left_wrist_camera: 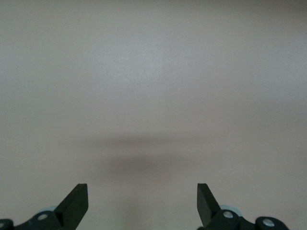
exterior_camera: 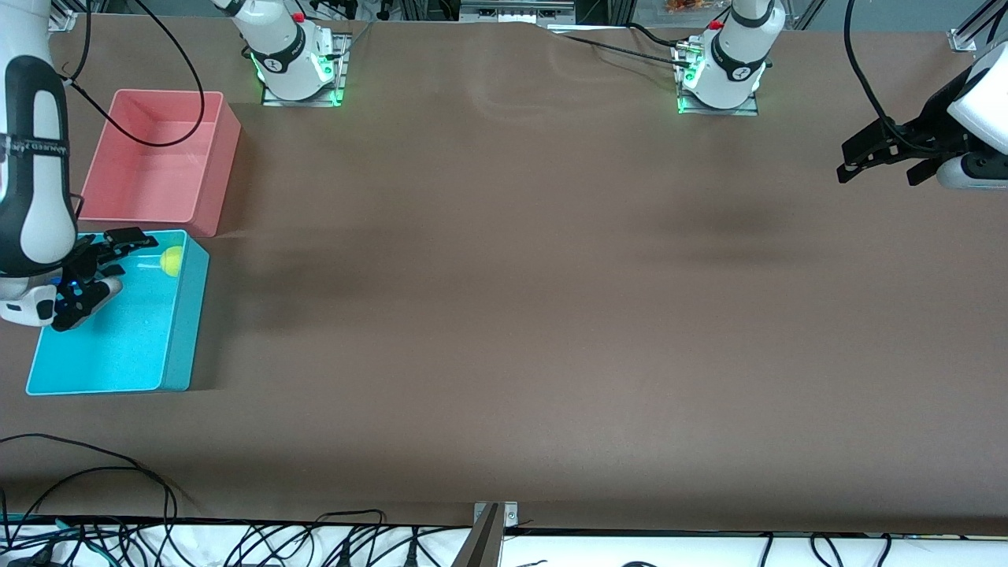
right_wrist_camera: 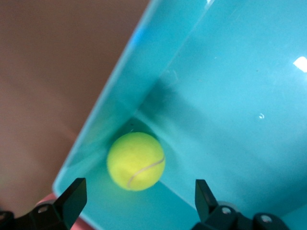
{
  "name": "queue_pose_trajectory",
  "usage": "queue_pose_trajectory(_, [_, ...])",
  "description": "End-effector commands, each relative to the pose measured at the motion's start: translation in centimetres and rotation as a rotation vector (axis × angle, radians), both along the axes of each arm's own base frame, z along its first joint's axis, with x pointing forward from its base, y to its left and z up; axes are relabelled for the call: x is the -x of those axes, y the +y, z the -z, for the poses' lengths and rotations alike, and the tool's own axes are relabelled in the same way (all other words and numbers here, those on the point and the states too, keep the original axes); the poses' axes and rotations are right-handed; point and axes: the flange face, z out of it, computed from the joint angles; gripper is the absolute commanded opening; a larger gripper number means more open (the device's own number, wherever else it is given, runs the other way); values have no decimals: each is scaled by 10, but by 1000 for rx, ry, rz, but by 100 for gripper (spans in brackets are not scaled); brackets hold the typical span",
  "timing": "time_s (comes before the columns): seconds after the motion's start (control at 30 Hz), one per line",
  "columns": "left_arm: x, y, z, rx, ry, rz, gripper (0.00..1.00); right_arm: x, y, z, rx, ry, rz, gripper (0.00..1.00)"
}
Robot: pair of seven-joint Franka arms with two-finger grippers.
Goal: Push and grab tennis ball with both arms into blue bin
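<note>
The tennis ball point(exterior_camera: 172, 261) lies inside the blue bin point(exterior_camera: 186, 315), in the corner farthest from the front camera, against the wall on the left arm's side. My right gripper point(exterior_camera: 135, 262) hangs open and empty over that end of the bin, well above the ball and left of it in the front view. In the right wrist view the ball point(right_wrist_camera: 136, 161) rests on the bin floor point(right_wrist_camera: 230, 96), seen between my open right gripper's point(right_wrist_camera: 140, 191) fingers, not touched. My left gripper point(exterior_camera: 876, 177) is open and empty, over bare table at the left arm's end; the left wrist view shows that gripper point(left_wrist_camera: 143, 196) and only table.
A pink-red tub point(exterior_camera: 224, 165) stands empty beside the blue bin, farther from the front camera. Black cables run along the table's front edge point(exterior_camera: 236, 543) and loop over the pink tub.
</note>
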Motion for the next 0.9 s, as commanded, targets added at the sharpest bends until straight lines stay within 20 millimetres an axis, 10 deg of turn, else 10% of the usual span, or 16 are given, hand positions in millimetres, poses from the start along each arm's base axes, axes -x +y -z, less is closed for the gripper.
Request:
queue_pose_trajectory(0.0, [-1, 1, -6, -20, 2, -6, 100, -10, 50, -33, 53, 41, 39, 100])
queue_pose_trajectory(0.87, [-1, 0, -6, -20, 2, -3, 100, 9, 211, -125, 330, -59, 213, 100])
